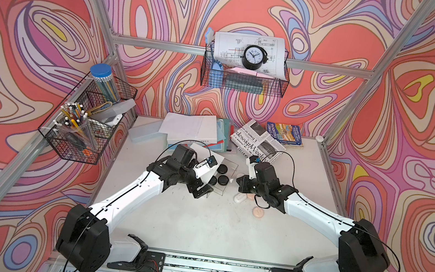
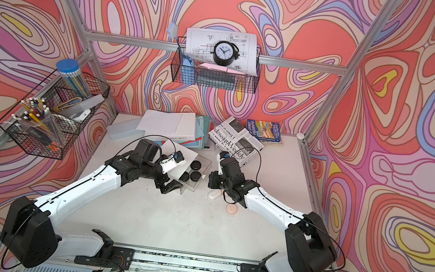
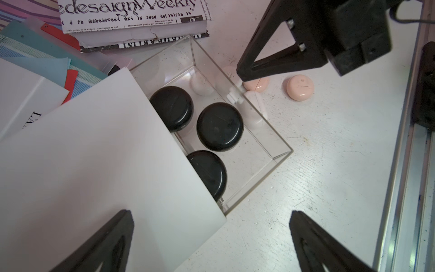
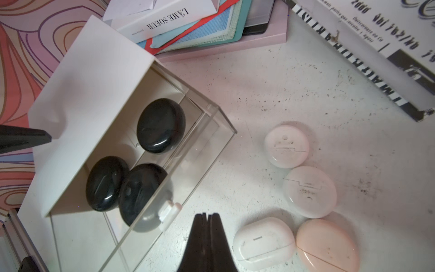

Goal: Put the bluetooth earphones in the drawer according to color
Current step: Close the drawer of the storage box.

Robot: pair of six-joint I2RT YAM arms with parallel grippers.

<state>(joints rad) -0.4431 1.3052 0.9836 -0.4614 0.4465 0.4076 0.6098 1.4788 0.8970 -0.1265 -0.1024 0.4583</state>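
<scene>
Three black earphone cases (image 3: 220,127) inside pulled-out clear drawer (image 3: 249,164), three white cases (image 4: 309,192) on table (image 4: 282,94), left fingers (image 3: 113,237) spread wide, empty, right fingers (image 4: 200,237) pressed shut, empty

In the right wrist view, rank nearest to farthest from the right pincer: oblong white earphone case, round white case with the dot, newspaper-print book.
From the shut right pincer:
1. oblong white case, right beside it.
2. round white case, farther out in the same cluster.
3. newspaper-print book, beyond all the cases.
</scene>
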